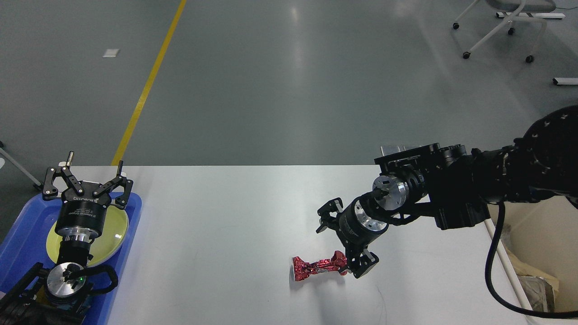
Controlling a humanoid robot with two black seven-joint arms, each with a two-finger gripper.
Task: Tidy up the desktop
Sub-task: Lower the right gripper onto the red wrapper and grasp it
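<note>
Near the desk's (235, 212) middle: reaching for the red wrapper (318, 267).
Right gripper (345, 241) fingers spread, empty, beside it; next, straddle and close.

My arms are black with silver wrist rings; a black cable (490, 266) loops off the right, a green light (81, 279) glows on the left.

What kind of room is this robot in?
Probably a robot lab or workshop: a bare grey floor with a yellow line, a wheeled chair, and a white desktop set with a crumpled red wrapper.
</note>
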